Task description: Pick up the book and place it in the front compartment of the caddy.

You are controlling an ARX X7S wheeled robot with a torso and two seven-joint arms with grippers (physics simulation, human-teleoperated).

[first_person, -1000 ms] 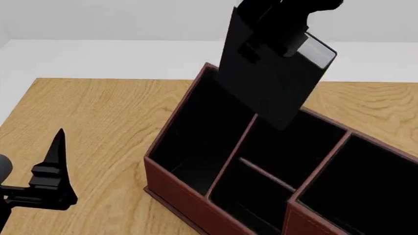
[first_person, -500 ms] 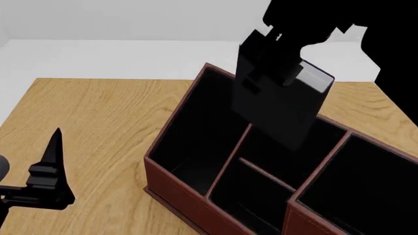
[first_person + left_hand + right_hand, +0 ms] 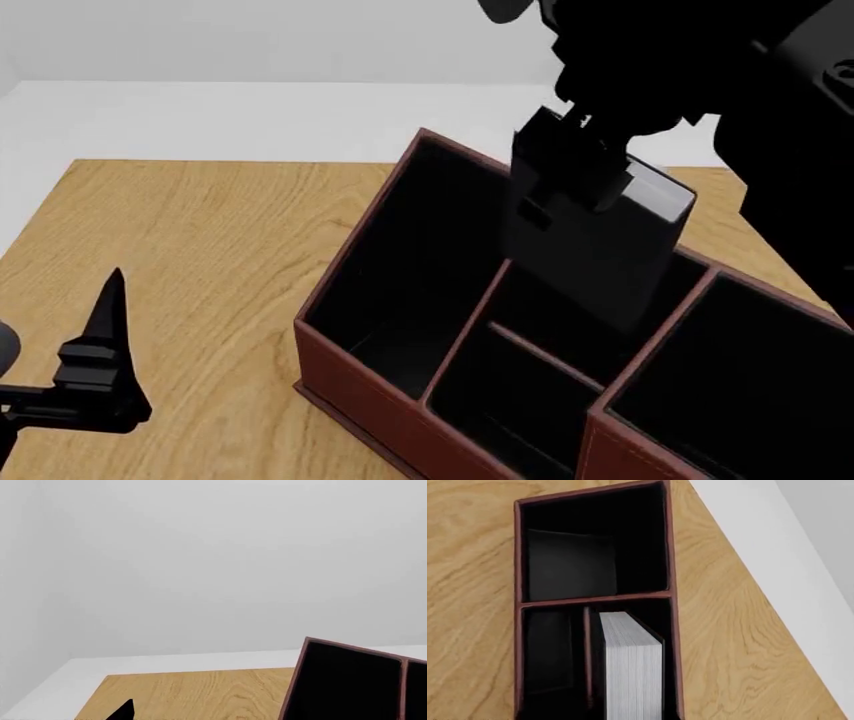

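In the head view my right gripper (image 3: 577,172) is shut on the top of the black book (image 3: 611,262). The book hangs tilted, with its lower end dipping into the middle of the dark red caddy (image 3: 358,385), behind the small front-centre compartment. The right wrist view looks down along the book's pale page edge (image 3: 634,672), which stands inside a caddy (image 3: 594,599) compartment next to a thin partition; no fingers show there. My left gripper (image 3: 100,345) hovers low at the left over the table, apart from everything, open and holding nothing.
The caddy fills the right half of the wooden table (image 3: 200,230); its black compartments hold nothing but the book. Bare wood lies to the caddy's left. The left wrist view shows one caddy corner (image 3: 303,680), the table (image 3: 200,695) and a white wall.
The right arm has carried the book down and to the right, from above the caddy's back wall to between its partitions. The left gripper has hardly moved.
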